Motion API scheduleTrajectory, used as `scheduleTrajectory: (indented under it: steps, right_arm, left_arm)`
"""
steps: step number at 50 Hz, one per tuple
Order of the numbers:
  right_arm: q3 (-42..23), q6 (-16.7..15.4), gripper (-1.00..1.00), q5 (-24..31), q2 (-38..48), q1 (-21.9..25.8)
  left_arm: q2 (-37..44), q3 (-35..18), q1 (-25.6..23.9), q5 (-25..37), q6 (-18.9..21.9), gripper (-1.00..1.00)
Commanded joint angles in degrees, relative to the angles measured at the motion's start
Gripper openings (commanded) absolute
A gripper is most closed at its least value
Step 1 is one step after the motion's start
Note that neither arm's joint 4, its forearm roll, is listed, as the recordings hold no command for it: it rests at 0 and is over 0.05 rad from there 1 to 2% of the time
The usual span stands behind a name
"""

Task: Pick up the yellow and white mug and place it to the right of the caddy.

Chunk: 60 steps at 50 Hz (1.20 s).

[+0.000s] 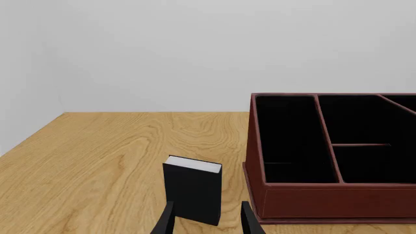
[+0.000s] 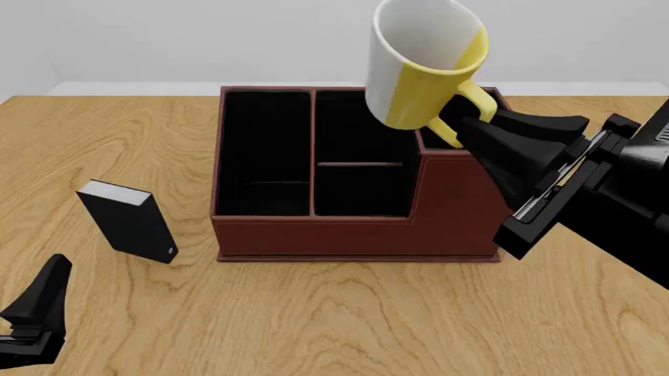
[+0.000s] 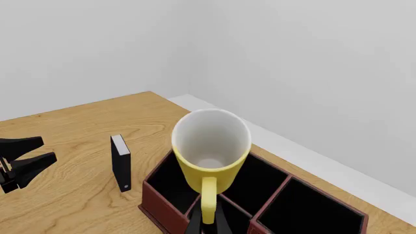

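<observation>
**Above the caddy's right side, mug held aloft**

Over the taller right corner section of the caddy (image 2: 356, 227), I have the yellow and white mug (image 2: 424, 66) hanging clear of the rim, tilted, with its white mouth turned up and toward the front camera. My right gripper (image 2: 465, 129) is clamped on the yellow loop handle (image 2: 472, 102), fingers closed tight around it; in the right wrist view the handle (image 3: 208, 200) runs straight down between the fingertips. The mug touches nothing but the gripper.

Right of the caddy's wall I see bare wooden table (image 2: 345, 329), though my right arm crosses over much of that strip. Along the near edge, in front of the caddy, the table lies open.

My left gripper (image 2: 37, 313) sits low at the near left corner, well apart from the caddy. Its fingers (image 1: 165, 222) stand spread, holding nothing. A small black block (image 2: 128, 221) stands upright between it and the caddy's left wall, near but not touching the wall.
</observation>
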Motion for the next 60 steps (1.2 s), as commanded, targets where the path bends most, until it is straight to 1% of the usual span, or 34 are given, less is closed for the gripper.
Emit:
scheduleTrajectory:
  steps: [1, 14, 16, 18, 20, 21, 26, 33, 40, 48, 60]
  right_arm:
    - [-0.16, 0.26, -1.00, 0.48, -0.94, -1.87]
    - [0.34, -0.06, -1.00, 0.97, -2.21, -4.09]
    - [0.67, -0.63, -1.00, 0.62, -2.13, -4.64]
    - [0.60, -0.28, -1.00, 0.43, -1.58, -4.77]
    - [0.75, -0.83, -1.00, 0.43, -2.15, -5.39]
    - [0.55, -0.49, -1.00, 0.59, -1.88, -5.26]
    - [0.86, -0.99, -1.00, 0.18, -1.84, -5.84]
    - [0.83, -1.55, -1.00, 0.02, -1.96, -8.01]
    - [0.75, -1.44, -1.00, -0.04, -1.95, -9.02]
    - [1.09, -2.08, -1.00, -0.46, -2.24, -10.19]
    - [1.44, -1.85, -1.00, -0.33, -2.45, -11.83]
  left_arm:
    - [-0.01, 0.00, -0.01, 0.00, 0.00, 1.00]
    - [-0.01, 0.00, 0.00, 0.01, -0.01, 1.00]
    - [-0.01, 0.00, 0.00, 0.00, -0.01, 1.00]
    - [-0.01, 0.00, 0.00, 0.00, 0.00, 1.00]
    - [-0.01, 0.00, -0.01, 0.00, 0.00, 1.00]
    - [-0.01, 0.00, 0.01, 0.00, 0.01, 1.00]
    - [-0.01, 0.00, -0.01, -0.01, -0.03, 1.00]
    - [-0.01, 0.00, 0.00, 0.00, -0.01, 1.00]
    - [-0.01, 0.00, 0.00, 0.00, -0.02, 1.00]
    - [-0.01, 0.00, -0.01, 0.00, 0.01, 1.00]
    - [-0.02, 0.00, -0.01, -0.01, -0.02, 1.00]
